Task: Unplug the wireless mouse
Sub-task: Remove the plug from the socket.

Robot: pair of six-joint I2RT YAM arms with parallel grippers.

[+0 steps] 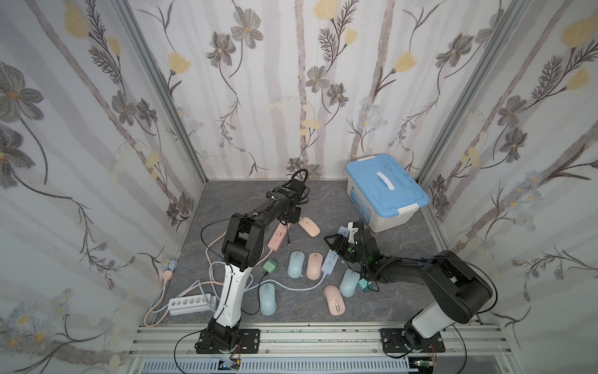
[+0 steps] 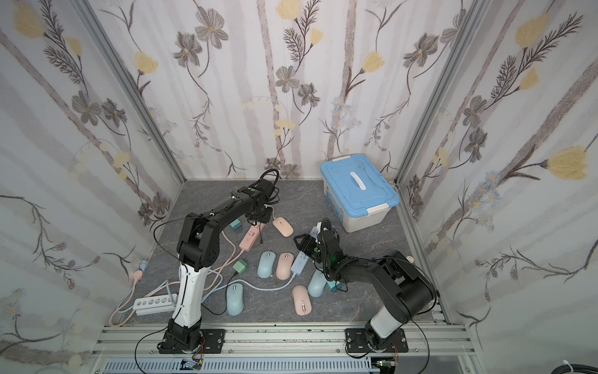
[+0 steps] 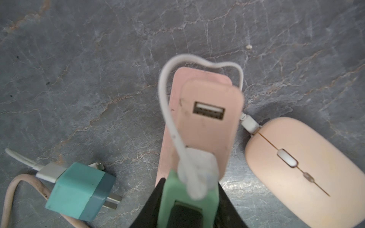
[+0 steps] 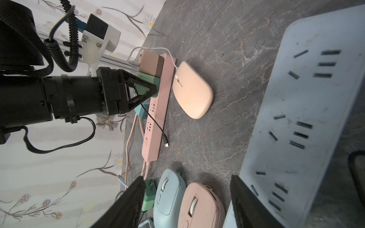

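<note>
The wireless mouse (image 1: 309, 226) (image 3: 302, 171) (image 4: 192, 90) is peach and lies beside the pink power strip (image 1: 278, 238) (image 4: 156, 122). A white cable (image 3: 167, 102) runs from its nose around a pink adapter (image 3: 209, 126) (image 4: 150, 63) plugged into the strip, and its white plug (image 3: 197, 173) sits on that adapter's face. My left gripper (image 3: 190, 181) (image 4: 156, 88) points down at the strip, its black fingers pressed against both sides of a green charger (image 3: 169, 195) (image 4: 147, 79) next to the pink adapter. My right gripper (image 1: 336, 243) (image 4: 187, 177) hangs open over the blue power strip (image 4: 306, 118).
A blue-lidded box (image 1: 386, 191) stands at the back right. Several blue and pink mice (image 1: 295, 264) lie mid-floor by the blue strip (image 1: 330, 262). A teal charger (image 3: 79, 193), a loose black cable end (image 4: 166, 145), a green charger (image 1: 270, 266) and a white strip (image 1: 191, 304) lie around.
</note>
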